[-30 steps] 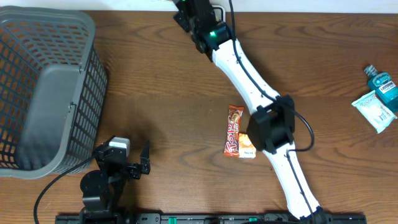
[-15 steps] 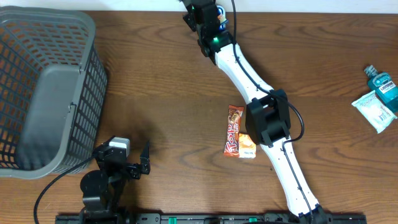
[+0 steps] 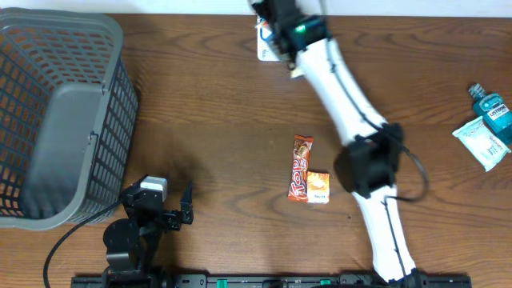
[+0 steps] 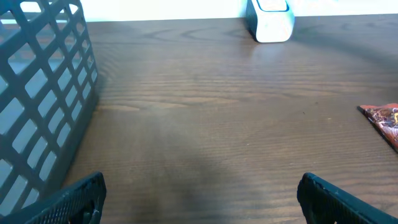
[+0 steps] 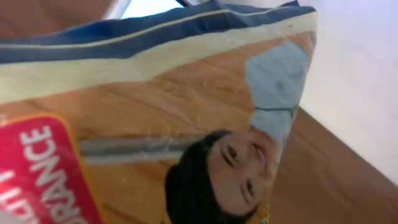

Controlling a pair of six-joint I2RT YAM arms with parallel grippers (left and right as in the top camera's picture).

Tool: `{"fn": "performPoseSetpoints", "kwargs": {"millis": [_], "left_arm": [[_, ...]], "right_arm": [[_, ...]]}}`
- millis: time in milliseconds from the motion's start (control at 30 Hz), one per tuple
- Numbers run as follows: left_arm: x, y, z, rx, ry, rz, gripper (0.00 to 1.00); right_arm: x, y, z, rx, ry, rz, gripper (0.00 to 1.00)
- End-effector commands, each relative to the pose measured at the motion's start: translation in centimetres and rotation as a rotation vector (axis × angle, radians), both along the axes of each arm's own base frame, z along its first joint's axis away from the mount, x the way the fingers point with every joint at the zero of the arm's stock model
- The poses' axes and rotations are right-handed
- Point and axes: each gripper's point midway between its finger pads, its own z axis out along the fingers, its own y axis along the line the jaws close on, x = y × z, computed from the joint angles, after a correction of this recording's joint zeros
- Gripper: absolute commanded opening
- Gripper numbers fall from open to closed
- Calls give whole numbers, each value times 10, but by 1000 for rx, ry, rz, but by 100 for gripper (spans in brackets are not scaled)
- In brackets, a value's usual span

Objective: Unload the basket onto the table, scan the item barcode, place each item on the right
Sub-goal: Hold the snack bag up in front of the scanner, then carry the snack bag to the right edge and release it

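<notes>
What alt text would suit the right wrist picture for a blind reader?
A printed packet fills the frame up close: a dark-haired face, blue and cream stripes, a red label with white letters. Brown table shows behind.

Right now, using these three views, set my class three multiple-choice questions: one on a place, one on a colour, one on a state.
1. In the overhead view, where does the grey basket stand?
A. at the table's left end
B. at the table's right end
C. in the middle

2. What colour is the bottle near the table's right edge?
A. red
B. blue
C. yellow

3. How is the left gripper?
A. shut on the basket
B. shut on a snack bar
C. open, holding nothing

Answers:
1. A, since the basket fills the left end of the overhead view.
2. B, since the bottle's body shows blue against the brown wood.
3. C, since its fingers stand wide apart with only bare table between them.
</notes>
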Motion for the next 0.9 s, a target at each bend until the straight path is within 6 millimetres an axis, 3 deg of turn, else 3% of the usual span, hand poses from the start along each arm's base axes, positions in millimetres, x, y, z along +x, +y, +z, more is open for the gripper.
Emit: {"fn": "performPoseSetpoints", "kwargs": {"millis": [0,100,200,333,433,600,867], "left_arm": [[-2,1,-11,-8,35,9,98],[-2,1,-11,-8,35,9,98],[-2,1,-11,-8,35,9,98],[-2,1,-11,-8,35,9,98],[-2,1,-11,-9,35,8,98],[-2,1,-11,-9,35,9,98],[-2,1,-11,-8,35,9,98]], "right_arm": [[-17,-72,80,34,-89,-191,1],[-35,-128,71,17,7,-319,1],[-33,-180,57,85,37,-467,1],[-28,-240,14,222,97,-631,1],[-27,-279,-27,295,131,-711,1],[-42,-346,-82,301,145,-841,1],[-75,-429,-116,318,122,-1002,1]]}}
